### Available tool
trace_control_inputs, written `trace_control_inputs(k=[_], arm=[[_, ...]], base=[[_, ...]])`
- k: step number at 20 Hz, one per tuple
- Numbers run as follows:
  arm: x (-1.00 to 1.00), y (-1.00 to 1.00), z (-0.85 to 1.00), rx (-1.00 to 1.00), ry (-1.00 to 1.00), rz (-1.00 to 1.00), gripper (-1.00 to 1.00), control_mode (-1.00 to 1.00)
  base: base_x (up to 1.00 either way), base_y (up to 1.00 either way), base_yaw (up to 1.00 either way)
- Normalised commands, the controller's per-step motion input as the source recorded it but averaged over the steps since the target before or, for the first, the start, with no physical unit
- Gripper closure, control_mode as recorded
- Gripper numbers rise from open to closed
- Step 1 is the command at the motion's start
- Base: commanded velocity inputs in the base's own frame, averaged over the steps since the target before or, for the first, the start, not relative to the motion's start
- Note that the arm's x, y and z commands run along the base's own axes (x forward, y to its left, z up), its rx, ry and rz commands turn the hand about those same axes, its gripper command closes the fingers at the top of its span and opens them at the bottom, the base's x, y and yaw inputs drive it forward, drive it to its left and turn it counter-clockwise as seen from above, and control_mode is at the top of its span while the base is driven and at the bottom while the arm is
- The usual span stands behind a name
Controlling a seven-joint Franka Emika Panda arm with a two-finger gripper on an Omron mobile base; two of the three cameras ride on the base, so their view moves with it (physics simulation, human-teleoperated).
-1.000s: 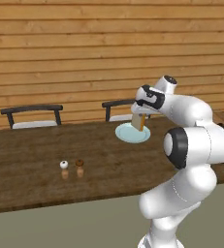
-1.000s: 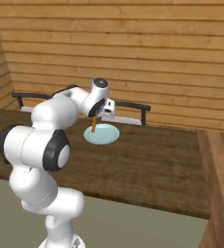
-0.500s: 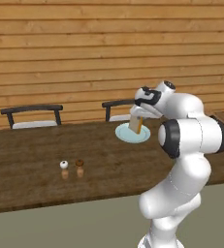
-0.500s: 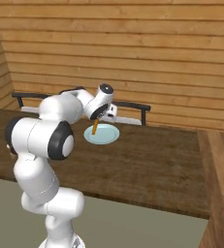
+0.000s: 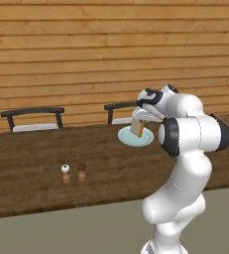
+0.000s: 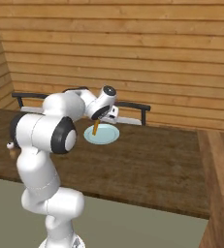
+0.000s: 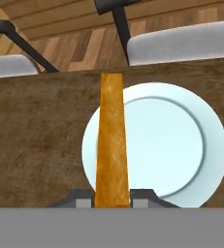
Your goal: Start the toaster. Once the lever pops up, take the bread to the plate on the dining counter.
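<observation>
Delivery stage of the task: the white arm's two-finger gripper (image 7: 112, 196) is clamped on the thin square tan bread slice (image 7: 111, 140), which hangs edge-on and upright above the round pale blue-white plate (image 7: 181, 140). The plate rests on the long dark brown wood-grain dining counter (image 5: 46, 158), near its far edge, with two dark-framed chairs (image 5: 34, 119) beyond. Seen from the base cameras, the bread (image 5: 140, 127) is held just over the plate (image 5: 128, 139), apparently not yet touching it. The step in hand is judged to be the placing. The next move would call for lowering the slice toward the plate's middle, tipping it flat if possible, then parting the jaws so it settles within the rim.
</observation>
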Motion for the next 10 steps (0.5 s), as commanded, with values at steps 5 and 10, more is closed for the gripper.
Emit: trace_control_inputs(k=[5,10], arm=[[0.18,0.0,-0.13,0.02,0.01,0.0,1.0,-1.0],[0.15,0.0,-0.29,0.03,0.02,0.0,1.0,-1.0]], base=[[0.0,0.0,0.0],[0.0,0.0,0.0]])
